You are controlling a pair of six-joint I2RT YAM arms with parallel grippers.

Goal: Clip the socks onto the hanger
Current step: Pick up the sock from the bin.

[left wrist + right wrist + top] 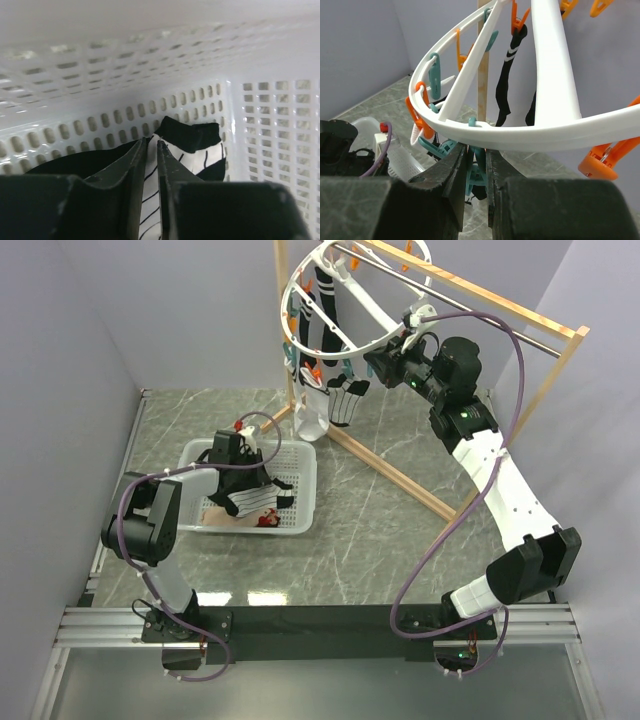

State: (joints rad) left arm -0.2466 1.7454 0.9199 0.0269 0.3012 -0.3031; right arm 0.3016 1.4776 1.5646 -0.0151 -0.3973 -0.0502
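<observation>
Left fingers (135, 160) nipped on the striped sock (200, 155) in the basket (150, 70); right fingers (454, 170) nipped on a teal clip (474, 175) under the hanger (520, 137).

Left fingers are closed to a thin slit with striped fabric in the gap. The sock's black toe lies just beyond the tips, and the basket's perforated wall and corner stand close ahead and to the right. The left arm is folded at the elbow, with its wrist tipped down into the basket on the counter (380, 520). Right fingers are also narrow, and the hanger's rim crosses directly over their tips. A wooden post (482, 85) and a hung black sock (505, 90) stand beyond them. The right arm reaches high and forward.
</observation>
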